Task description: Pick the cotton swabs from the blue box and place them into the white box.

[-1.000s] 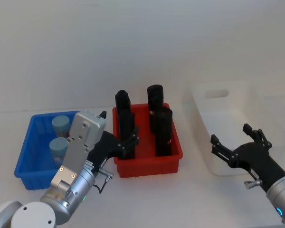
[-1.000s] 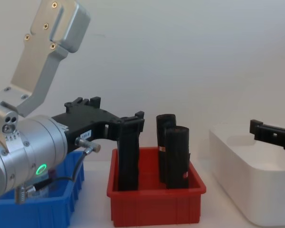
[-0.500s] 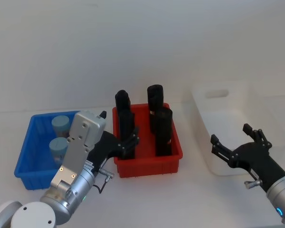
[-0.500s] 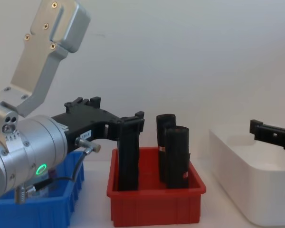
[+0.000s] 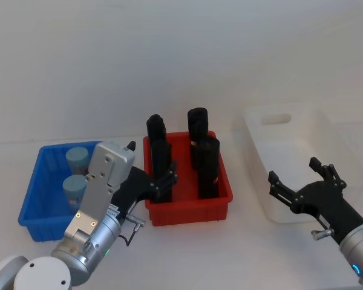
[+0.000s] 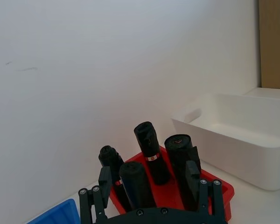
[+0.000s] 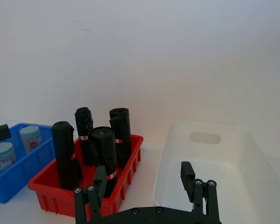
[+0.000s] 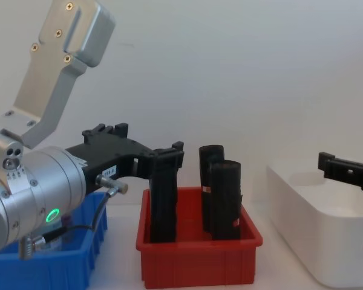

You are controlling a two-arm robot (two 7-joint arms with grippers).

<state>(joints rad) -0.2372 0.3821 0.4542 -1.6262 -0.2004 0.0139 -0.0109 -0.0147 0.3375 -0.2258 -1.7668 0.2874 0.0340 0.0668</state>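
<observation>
Leftward of left gripper [image 5: 151, 164], cotton swabs [image 5: 74, 186] inside blue box [image 5: 29, 202].

The labels on the cotton swabs [image 7: 2, 157] were too small to read. From the head, my left arm [image 5: 100, 205] covered the near right corner of the blue box [image 5: 31, 199]; from the chest it hid part of that box and of what was inside. There the right edge cut off part of the white box [image 8: 314, 241] and most of my right pincer [image 5: 293, 171].
</observation>
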